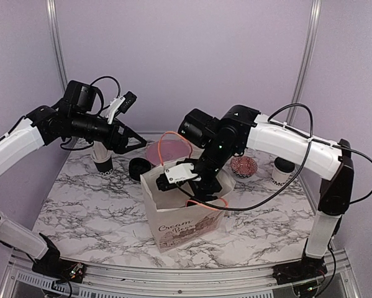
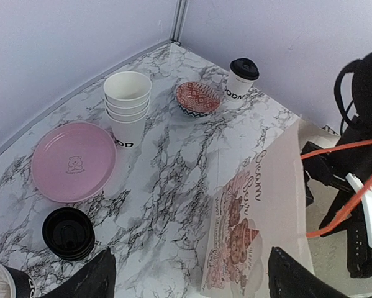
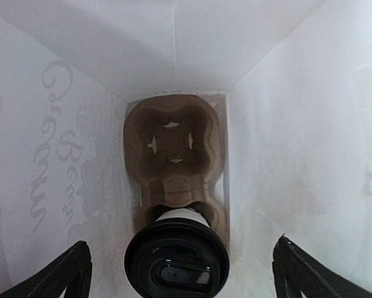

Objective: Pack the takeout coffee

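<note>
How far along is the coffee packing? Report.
Done: one lidded cup sits in the carrier inside the bag. In hand: nothing; the right gripper is open over that cup, the left gripper open over the table. Left: the other lidded cup, on the table; one carrier slot empty.

On the marble table (image 2: 167, 167): paper bag (image 2: 254, 217), pink plate (image 2: 74, 161), black lids (image 2: 68, 233), stacked cups (image 2: 128, 102), red patterned bowl (image 2: 198, 98), lidded coffee cup (image 2: 241, 77).

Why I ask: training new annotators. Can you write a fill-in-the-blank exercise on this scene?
The plate is ____.
The carrier in the paper bag holds ____ lidded coffee cup.
The open right end effector hangs inside the ____.
The loose lids near the plate are ____.
Missing words: pink; one; bag; black.
</note>
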